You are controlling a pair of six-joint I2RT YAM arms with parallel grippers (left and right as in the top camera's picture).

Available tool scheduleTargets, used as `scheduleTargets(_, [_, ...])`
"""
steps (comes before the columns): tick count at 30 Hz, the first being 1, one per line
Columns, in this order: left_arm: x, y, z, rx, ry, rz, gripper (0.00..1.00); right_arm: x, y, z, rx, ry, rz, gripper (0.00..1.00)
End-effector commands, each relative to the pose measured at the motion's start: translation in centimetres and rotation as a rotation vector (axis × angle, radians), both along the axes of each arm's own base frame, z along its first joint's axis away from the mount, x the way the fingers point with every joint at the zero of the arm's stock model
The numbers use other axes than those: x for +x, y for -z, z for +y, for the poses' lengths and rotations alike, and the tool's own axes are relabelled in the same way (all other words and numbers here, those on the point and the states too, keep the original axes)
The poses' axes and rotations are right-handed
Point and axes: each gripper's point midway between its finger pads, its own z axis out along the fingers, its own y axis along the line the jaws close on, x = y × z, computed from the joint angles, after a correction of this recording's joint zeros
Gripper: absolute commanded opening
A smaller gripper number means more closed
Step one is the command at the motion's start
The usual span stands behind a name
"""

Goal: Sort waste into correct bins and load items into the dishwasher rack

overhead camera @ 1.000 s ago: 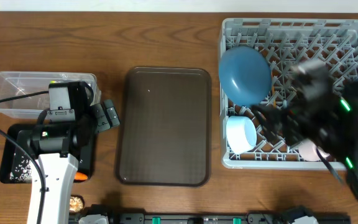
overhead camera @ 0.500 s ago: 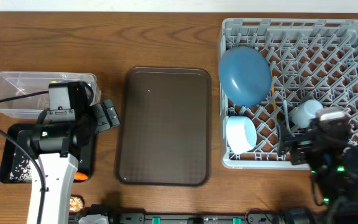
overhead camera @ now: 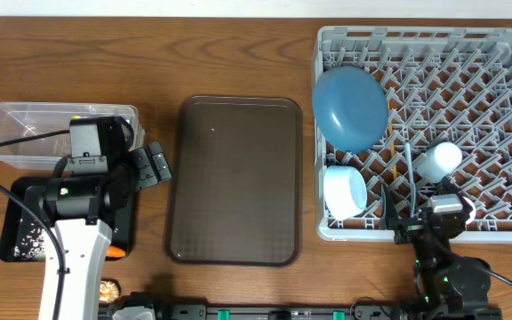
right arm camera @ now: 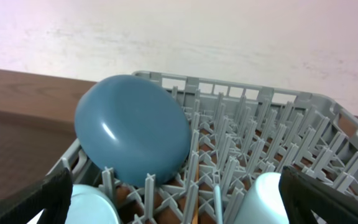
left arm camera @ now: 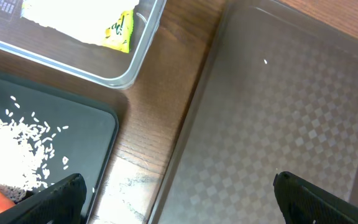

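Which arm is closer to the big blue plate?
Right. The right arm is at the front edge of the rack, just short of the blue plate; the left arm is over the black tray, beyond the brown tray.

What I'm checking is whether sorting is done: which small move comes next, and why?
Probably draw the right pincer back toward rest: it and the left pincer are open and empty, the brown serving tray is bare, and the blue plate, white bowl and light blue cup sit in the dishwasher rack.
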Motion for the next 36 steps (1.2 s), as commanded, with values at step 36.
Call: scheduleTargets(36, [0.1,-0.9,0.4,0.008,-0.02,-0.027,0.98,1.2,4.1,-0.4,-0.005,0.016,0.001,0.99])
